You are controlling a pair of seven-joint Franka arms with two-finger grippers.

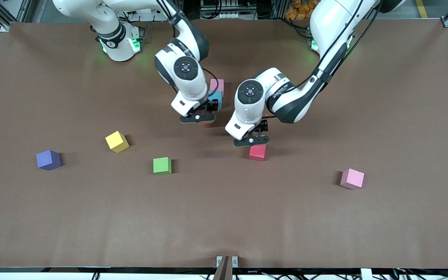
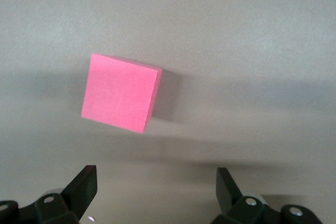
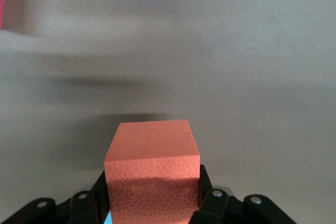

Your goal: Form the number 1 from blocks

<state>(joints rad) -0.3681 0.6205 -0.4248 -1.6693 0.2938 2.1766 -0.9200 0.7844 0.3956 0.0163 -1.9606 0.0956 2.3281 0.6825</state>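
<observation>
Brown cloth covers the table (image 1: 383,116), and coloured blocks sit on it. The right gripper (image 1: 202,118) is near the middle of the table, and its two fingers squeeze the orange block (image 3: 152,174) from both sides, so the block is held tight. In the front view only a small bit of that orange block (image 1: 207,124) peeks out under the gripper. Just beside this gripper, farther from the front camera, a light blue block (image 1: 217,98) sits on the table, and a pink block (image 1: 217,85) sits touching it, farther still from the camera. The left gripper (image 1: 252,140) hangs over the red block (image 1: 257,153), a little nearer to the front camera than the right gripper. Its fingers (image 2: 80,186) are spread wide apart and hold nothing. In the left wrist view the red block (image 2: 122,92) lies flat on the table below the open fingers, turned a little, and not touching them. The green block (image 1: 162,165) rests by itself toward the right arm's end of the table, well apart from both grippers. A second pink block (image 1: 352,179) sits alone toward the left arm's end. A yellow block (image 1: 117,141) and a purple block (image 1: 48,160) rest near the right arm's end, and the purple one is closest to that end
</observation>
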